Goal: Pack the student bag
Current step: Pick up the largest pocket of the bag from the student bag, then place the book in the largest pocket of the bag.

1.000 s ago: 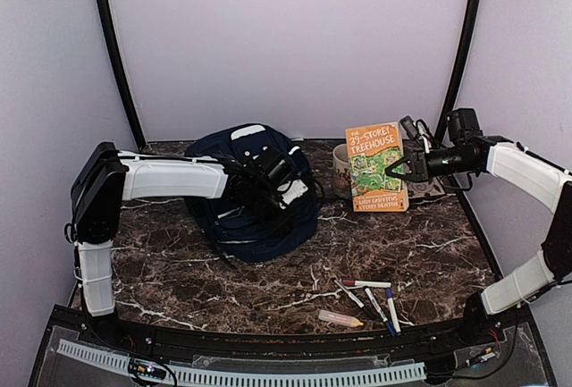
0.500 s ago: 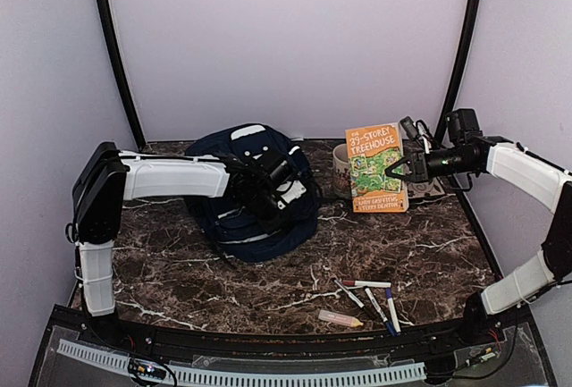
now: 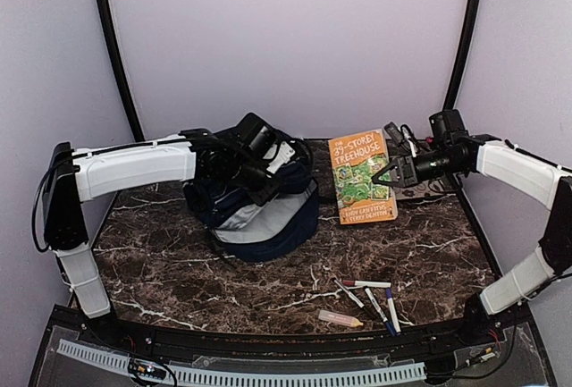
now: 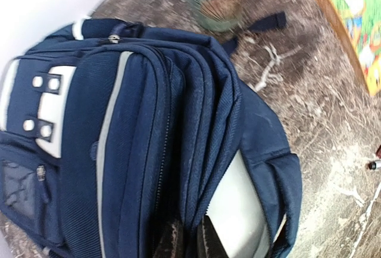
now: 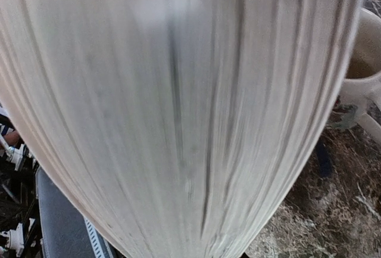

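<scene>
In the top view the left tool (image 3: 259,177) is seen at the upper edge of the student bag (image 3: 281,224). The bag is slumped on the desk (image 3: 179,262), directly under and in front of that tool. How the tool stands cannot be made out from above. It is shown only in the left wrist view: the two dark fingers (image 4: 172,243) are pressed close together, with a fold of the bag's navy opening edge pinched between them. Grey lining is exposed just beside them.

The right tool (image 3: 391,175) is seen from above clamped on the right edge of an orange book (image 3: 357,172), which is held tilted with its cover towards the camera, just beside the bag. In the right wrist view none of this grip is shown; the frame is filled by the book's blurred pale page edges straight ahead of the tool.

A mug (image 4: 215,5) is hidden behind the book in the top view. It is revealed beyond the bag in the left wrist view and past the pages in the right wrist view. A dark strap (image 4: 265,22) is seen beside it. Several markers (image 3: 368,293) and a pale stick-shaped item (image 3: 340,318) are laid near the desk's front edge, well apart from both tools.
</scene>
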You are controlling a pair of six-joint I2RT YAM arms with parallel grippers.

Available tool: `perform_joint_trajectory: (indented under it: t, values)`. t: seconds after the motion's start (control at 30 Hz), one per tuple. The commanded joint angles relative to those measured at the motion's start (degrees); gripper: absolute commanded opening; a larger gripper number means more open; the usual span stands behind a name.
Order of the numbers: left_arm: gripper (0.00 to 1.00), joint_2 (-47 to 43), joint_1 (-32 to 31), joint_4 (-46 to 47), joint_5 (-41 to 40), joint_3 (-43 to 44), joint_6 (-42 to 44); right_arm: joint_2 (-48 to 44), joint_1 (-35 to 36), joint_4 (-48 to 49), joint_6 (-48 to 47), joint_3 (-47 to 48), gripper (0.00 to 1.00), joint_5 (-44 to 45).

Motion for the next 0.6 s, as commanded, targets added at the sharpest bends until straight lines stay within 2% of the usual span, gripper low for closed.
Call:
perform_joint_trajectory:
  t: [0.0,0.17,0.37,0.57]
  values:
    - [0.0,-6.94,0.07,1.69,-7.41,0.95,-0.25,3.71,2.11,-2.19,-1.26,8.22,0.0,-6.25]
    - [0.0,-11.0,0.16,3.99,-12.2,0.61,0.92,7.14,7.54,-2.6,1.13,9.54,0.0,-7.47]
    - [0.0,-12.81,0.25,6.0,-13.59,1.34,1.72,12.36,15.96,-5.25,0.79,11.39,0.0,-8.28]
    - [0.0,-13.98,0.27,7.15,-14.91,2.4,1.46,15.98,21.97,-3.18,3.07,10.74,0.0,-9.25]
